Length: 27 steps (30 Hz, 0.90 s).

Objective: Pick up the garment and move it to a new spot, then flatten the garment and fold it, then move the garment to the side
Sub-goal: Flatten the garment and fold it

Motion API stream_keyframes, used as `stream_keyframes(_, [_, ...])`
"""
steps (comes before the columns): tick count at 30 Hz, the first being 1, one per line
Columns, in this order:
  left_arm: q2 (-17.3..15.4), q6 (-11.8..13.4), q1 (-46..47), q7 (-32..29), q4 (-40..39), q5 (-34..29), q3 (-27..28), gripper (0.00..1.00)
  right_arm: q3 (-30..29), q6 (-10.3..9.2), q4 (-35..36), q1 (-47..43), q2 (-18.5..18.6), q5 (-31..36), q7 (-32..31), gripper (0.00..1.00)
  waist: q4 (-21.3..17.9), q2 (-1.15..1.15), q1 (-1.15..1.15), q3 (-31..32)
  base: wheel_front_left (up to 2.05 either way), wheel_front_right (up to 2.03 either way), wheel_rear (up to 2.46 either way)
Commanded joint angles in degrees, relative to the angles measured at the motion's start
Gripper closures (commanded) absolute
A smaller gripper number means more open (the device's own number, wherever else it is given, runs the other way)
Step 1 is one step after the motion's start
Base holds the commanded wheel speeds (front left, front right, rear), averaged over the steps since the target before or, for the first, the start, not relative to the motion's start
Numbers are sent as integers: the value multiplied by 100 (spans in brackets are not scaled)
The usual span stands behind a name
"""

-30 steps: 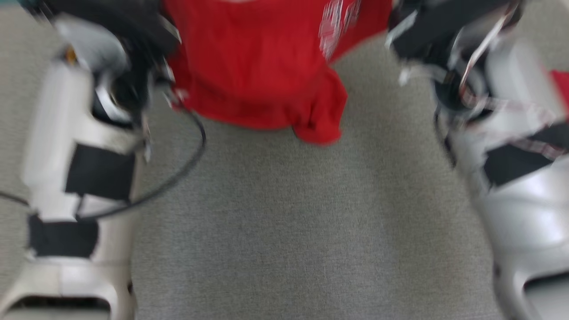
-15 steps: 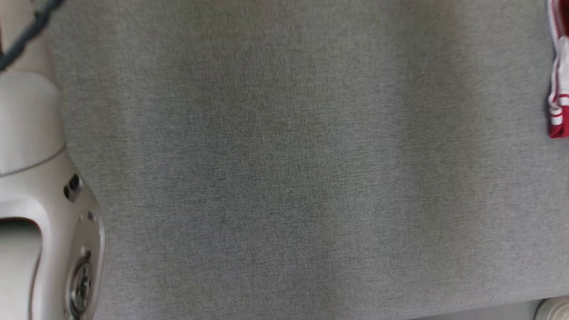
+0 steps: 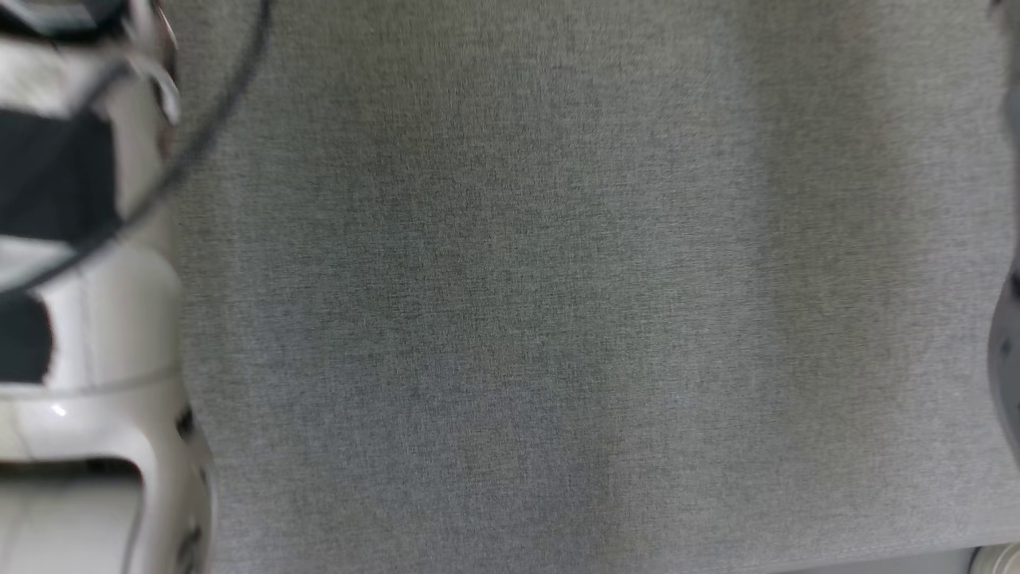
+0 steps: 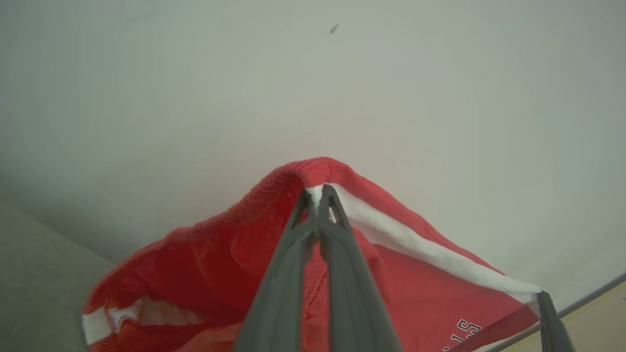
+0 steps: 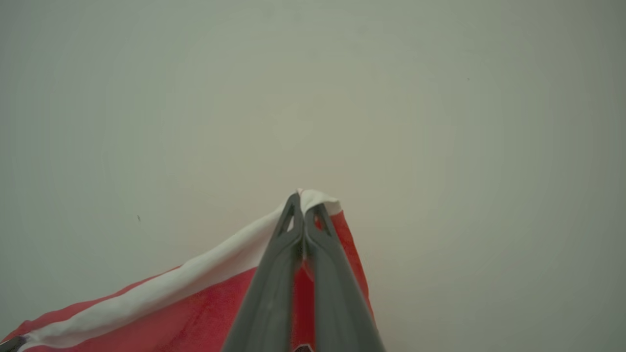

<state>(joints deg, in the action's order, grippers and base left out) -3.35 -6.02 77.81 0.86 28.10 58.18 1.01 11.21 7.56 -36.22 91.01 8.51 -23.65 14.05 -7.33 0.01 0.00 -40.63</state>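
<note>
The garment (image 4: pixel 205 259) is red with a white band (image 4: pixel 415 247) and dark lettering near one corner. In the left wrist view my left gripper (image 4: pixel 318 190) is shut on a bunched fold at the band's edge, and the cloth hangs away below it. In the right wrist view my right gripper (image 5: pixel 301 198) is shut on the white-banded edge of the garment (image 5: pixel 195 313), which drapes off to the left. The band runs taut between the two grips. A dark finger (image 4: pixel 550 318) of the other gripper shows at the far end of the band.
The head view looks down on a grey fabric-covered table (image 3: pixel 518 303), with my pale left forearm (image 3: pixel 88 335) and its cable along the left edge. A grey bit of the right arm (image 3: pixel 1006 351) shows at the right edge. Both wrist views face a plain pale wall.
The whole head view has shifted, so the camera has moved. The red garment and both grippers have passed out of that view, leaving grey table and the forearm.
</note>
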Motion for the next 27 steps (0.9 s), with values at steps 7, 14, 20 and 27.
stream_keyframes(7, [-26,-130,-1717,-82,-396,68,-423,100,1012,-14,1265,-1752,567,-1208,-643,100,81,-1,0,1186,0,0,0])
stream_keyframes(14, [-47,-154,-3468,-54,-788,191,-692,100,983,-13,2394,-3806,1086,-1565,-1672,100,127,-1,0,2215,0,0,0])
stream_keyframes(20, [-54,-57,-4852,-98,-883,86,-995,100,684,-11,3139,-5629,1248,-1378,-3038,100,159,-1,0,2917,0,0,0])
stream_keyframes(27, [-221,222,-6142,-239,-911,-299,-1398,100,-95,-12,4296,-7542,1089,-1117,-4797,100,127,-1,0,3371,0,0,0])
